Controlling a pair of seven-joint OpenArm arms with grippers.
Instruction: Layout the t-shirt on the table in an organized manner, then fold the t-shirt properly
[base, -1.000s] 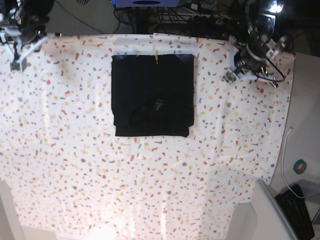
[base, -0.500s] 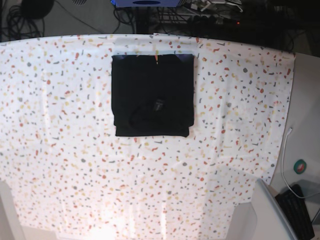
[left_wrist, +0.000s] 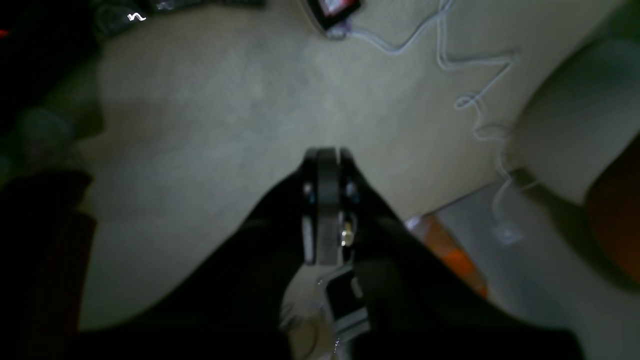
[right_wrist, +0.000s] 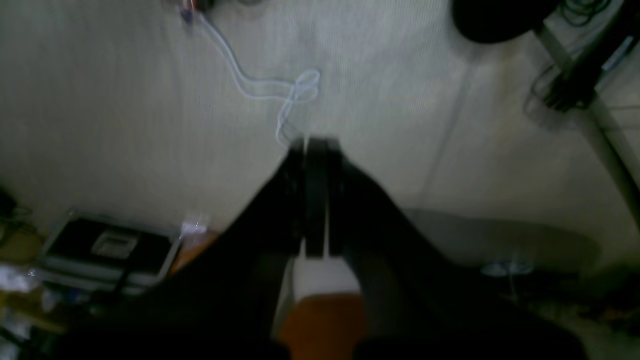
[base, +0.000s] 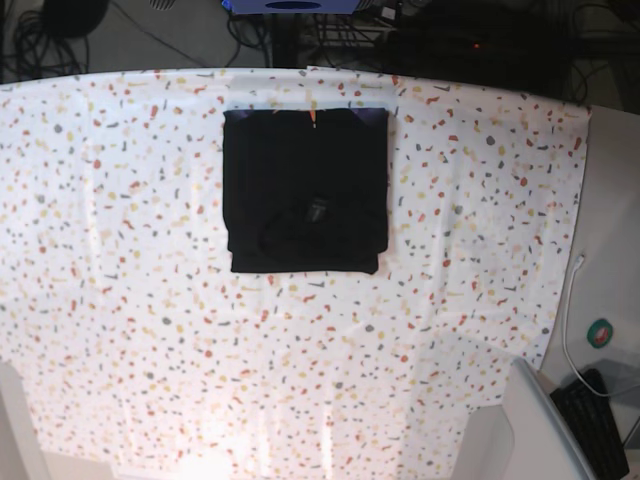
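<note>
Speckled white cloth covers the table (base: 150, 350), with plain grey surface (base: 610, 200) along its right side in the base view. On it we see the shirt (base: 300, 165), a compact black block lying flat near the far edge, slightly left of the middle in that view. Its outline is a little taller than wide, so we read its long axis, weakly, as running from far edge to near; the pale neck label (base: 318, 209) faces up.

Left gripper (left_wrist: 327, 155) and right gripper (right_wrist: 315, 145): both closed, tips together, nothing between them. Each wrist view shows floor, and neither arm appears over the cloth in the base view. We therefore place the shirt well apart from both; which gripper is nearer, we cannot tell. We judge the folding complete or nearly so; any further touch would require an arm to come back in over the far edge.
</note>
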